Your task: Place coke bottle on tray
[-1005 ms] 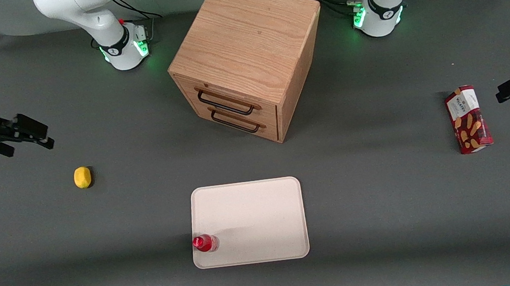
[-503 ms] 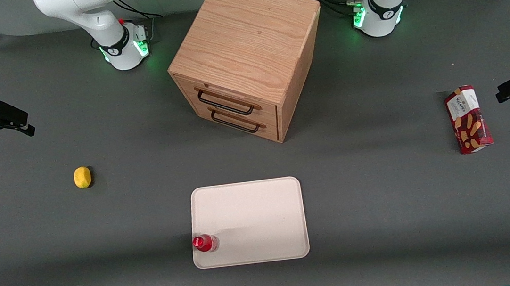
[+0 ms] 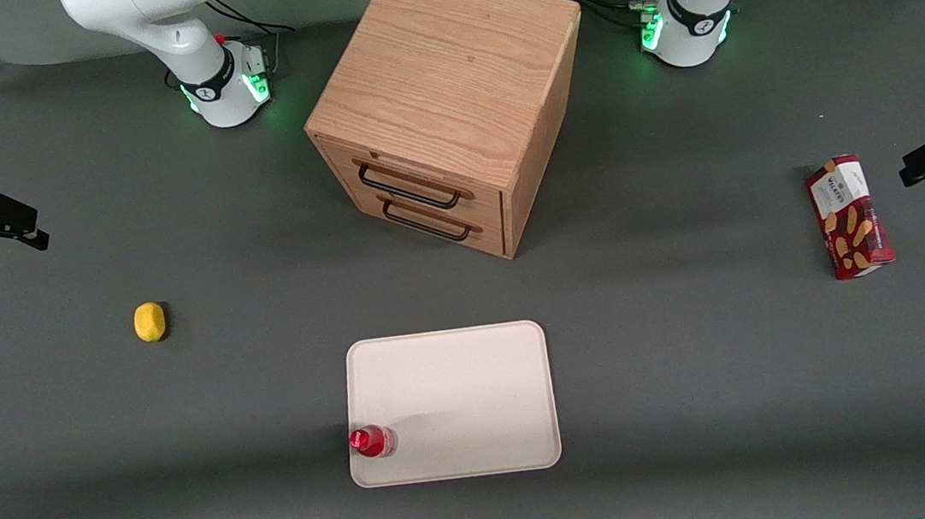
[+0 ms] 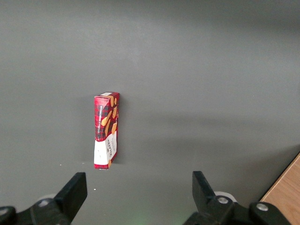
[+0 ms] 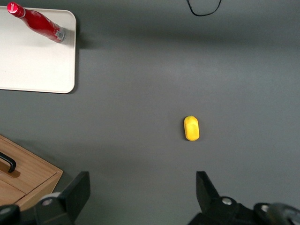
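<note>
Red coke bottle (image 3: 372,441): upright on tray (image 3: 458,380) corner.
Gripper (image 3: 25,230): fingers apart, empty, raised at working arm's end, well apart from bottle.

Red coke bottle (image 3: 372,441), cream tray (image 3: 460,397), black pincer (image 3: 10,224)

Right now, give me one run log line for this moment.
task: bottle on tray | coke bottle: upright in tray corner | gripper: open, empty, high at working arm's end, farther than lemon | status: placed
</note>
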{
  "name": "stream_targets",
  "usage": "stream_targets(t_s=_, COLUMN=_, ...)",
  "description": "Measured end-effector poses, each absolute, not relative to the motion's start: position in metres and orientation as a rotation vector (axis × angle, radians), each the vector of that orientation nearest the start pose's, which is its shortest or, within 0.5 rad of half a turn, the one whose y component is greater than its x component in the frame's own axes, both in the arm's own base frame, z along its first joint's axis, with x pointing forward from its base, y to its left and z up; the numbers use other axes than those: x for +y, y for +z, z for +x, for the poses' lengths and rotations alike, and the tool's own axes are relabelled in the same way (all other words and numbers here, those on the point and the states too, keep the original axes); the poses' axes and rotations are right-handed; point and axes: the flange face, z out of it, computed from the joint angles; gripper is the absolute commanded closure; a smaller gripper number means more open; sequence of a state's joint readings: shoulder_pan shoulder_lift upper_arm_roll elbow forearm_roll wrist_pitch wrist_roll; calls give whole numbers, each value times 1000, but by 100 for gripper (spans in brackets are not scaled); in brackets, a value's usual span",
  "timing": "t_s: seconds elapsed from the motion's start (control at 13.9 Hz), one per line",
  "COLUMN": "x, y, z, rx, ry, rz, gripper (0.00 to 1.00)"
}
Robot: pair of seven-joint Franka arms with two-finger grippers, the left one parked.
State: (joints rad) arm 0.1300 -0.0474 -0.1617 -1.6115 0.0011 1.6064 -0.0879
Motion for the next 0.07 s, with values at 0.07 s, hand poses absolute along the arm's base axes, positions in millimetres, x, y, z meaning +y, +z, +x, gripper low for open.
stream_targets(t_s=0.07, x=-18, y=634, z=543, rx=-91, ry=-65, rz=-3134, gripper=0)
